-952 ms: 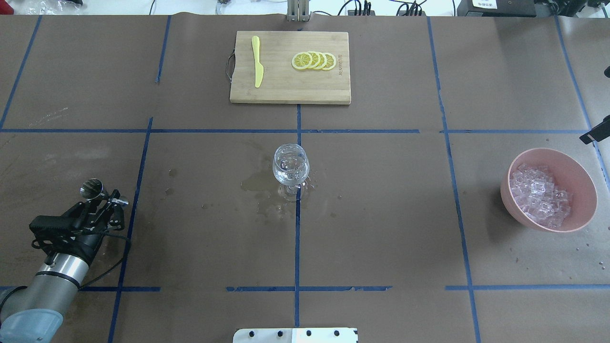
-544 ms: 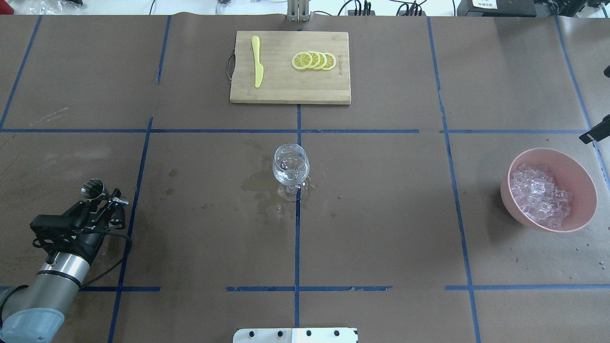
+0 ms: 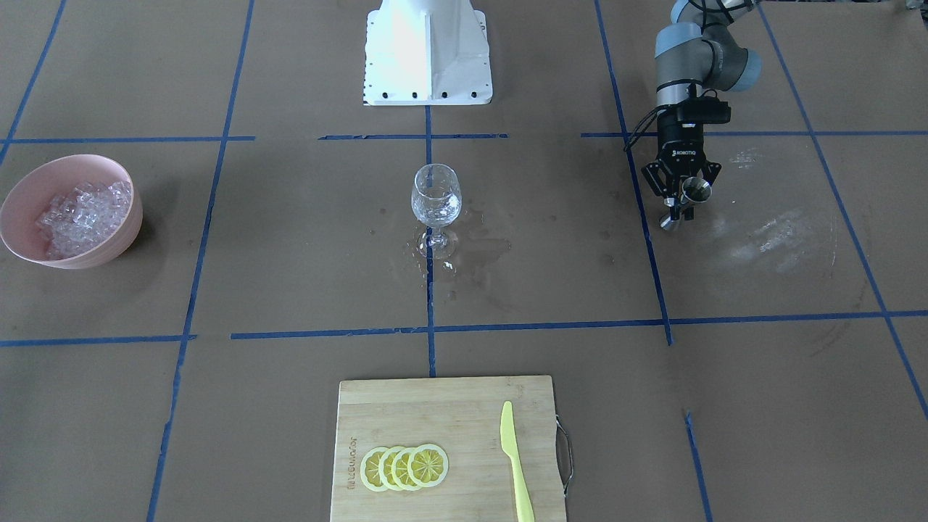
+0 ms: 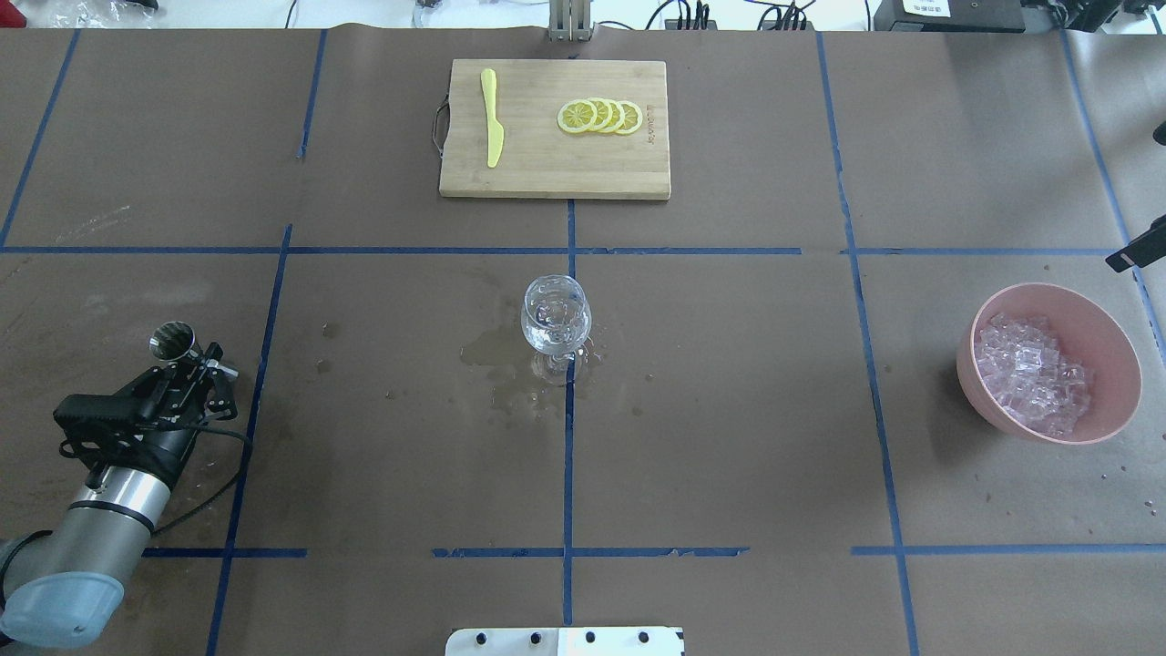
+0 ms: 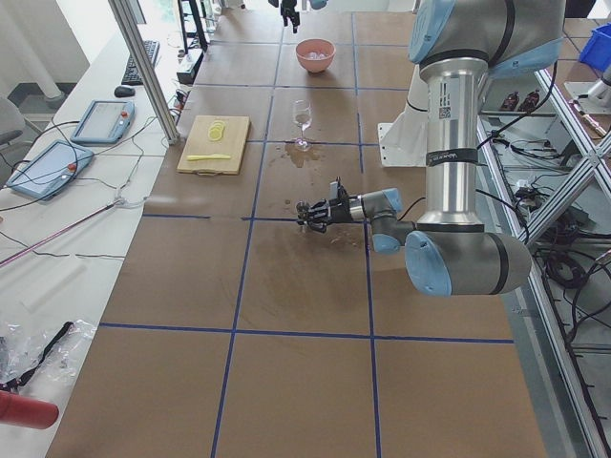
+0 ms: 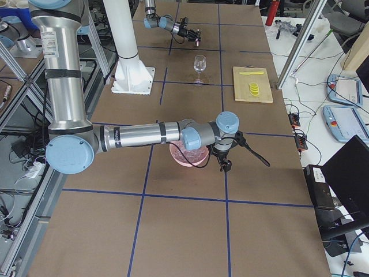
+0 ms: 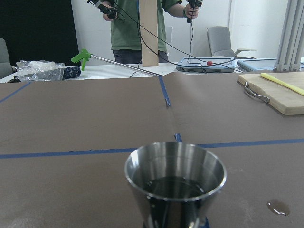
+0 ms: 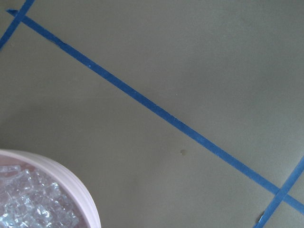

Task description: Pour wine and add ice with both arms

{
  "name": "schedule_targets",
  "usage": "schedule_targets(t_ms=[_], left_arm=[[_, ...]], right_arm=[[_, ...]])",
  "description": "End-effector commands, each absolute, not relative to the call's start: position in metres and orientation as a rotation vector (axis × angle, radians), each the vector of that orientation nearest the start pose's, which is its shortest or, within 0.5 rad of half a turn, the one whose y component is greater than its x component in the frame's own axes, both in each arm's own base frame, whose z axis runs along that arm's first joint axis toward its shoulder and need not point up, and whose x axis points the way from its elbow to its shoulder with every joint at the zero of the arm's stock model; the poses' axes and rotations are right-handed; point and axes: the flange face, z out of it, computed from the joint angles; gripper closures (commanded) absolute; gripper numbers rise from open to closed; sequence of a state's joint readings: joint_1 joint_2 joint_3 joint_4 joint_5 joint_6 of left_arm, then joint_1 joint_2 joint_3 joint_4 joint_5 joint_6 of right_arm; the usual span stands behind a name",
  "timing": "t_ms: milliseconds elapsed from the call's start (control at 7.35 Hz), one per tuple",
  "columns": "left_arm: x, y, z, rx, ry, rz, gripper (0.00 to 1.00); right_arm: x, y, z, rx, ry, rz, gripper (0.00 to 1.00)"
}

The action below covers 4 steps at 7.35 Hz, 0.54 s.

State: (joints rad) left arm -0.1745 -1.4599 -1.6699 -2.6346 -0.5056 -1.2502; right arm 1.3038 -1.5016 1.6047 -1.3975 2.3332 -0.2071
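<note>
We judge the ice point(image 4: 1029, 375), a heap of small glassy cubes in a round pink bowl point(image 4: 1116, 401), to be hard, light and slippery, likely wet; a scoop under the heap would serve better than a bare pinch on one cube. The clear stemmed wine glass point(image 4: 556, 314) looks thin, fragile and top-heavy, and its foot stands in a wet patch point(image 4: 496, 360), so it may slide; the stem is the safest hold; cubes should drop from low over the rim. The small polished steel measuring cup point(image 7: 175, 183) is stiff and slick; its narrow waist gives the grip.

The cubes show whitish glints; their bowl sits on the robot's right of a brown paper-covered surface point(image 4: 729, 437) crossed by blue tape lines, well apart from the glass at the middle. The wine point(image 4: 554, 339), a small amount of colourless, water-like liquid, lies in the glass. On the robot's left, the left arm's black two-finger gripper point(image 3: 683, 201) hangs low near the surface, its fingers pinching the measuring cup at the waist; the wrist view shows the mouth up and a thin film of liquid at the bottom. The right arm's gripper point(image 6: 223, 161) hangs beside the bowl, seen only from the side; its fingers are spread.
</note>
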Motion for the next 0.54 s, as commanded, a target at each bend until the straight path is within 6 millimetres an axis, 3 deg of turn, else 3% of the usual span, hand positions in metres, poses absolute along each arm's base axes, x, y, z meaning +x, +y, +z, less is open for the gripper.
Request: schedule_targets(t_ms=[0,136,408], left_arm=[[0.381,-0.325,0.477,1.149,0.73,-0.448,1.0],[0.382,-0.329,0.454,1.144,0.762,-0.417,1.0],[0.407,-0.334,0.411,1.219,0.731,-0.312,1.0]], right_arm=[[-0.079,-0.534,0.581,0.258,-0.775,-0.559,0.0],[-0.079,-0.534,0.575,0.268,-0.775,-0.563,0.0],[-0.08,-0.535,0.569,0.279,-0.778,-0.566,0.0]])
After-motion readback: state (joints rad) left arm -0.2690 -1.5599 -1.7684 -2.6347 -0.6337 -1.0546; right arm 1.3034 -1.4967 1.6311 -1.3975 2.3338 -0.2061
